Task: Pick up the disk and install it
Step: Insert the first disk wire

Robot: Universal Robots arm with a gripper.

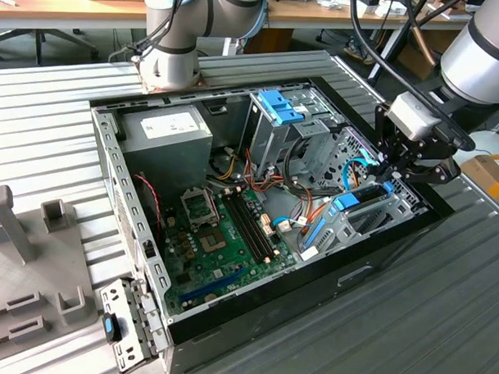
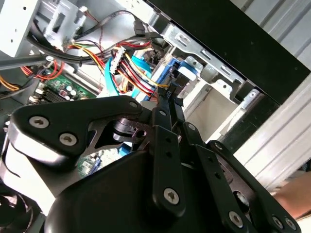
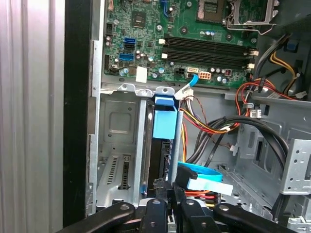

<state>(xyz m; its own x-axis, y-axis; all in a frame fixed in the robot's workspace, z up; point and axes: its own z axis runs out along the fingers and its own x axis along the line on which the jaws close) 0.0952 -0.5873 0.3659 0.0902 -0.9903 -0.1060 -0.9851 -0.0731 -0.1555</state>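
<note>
Jaws closed together at the disk (image 3: pixel 160 155), upright in the narrow drive bay (image 3: pixel 119 141)

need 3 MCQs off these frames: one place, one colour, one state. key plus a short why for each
1. Where over the computer case is the claw?
A) its middle
B) the drive bay at the exterior view's right
C) the corner at the exterior view's far left

2. The end tab of the disk is:
A) red
B) blue
C) yellow

3. The computer case is:
A) open, its inside exposed
B) closed, panel on
C) wrapped in plastic

1 B: the claw hangs at the drive bay.
2 B: the first wrist view shows a bright blue tab.
3 A: boards and cables lie in plain sight.
</note>
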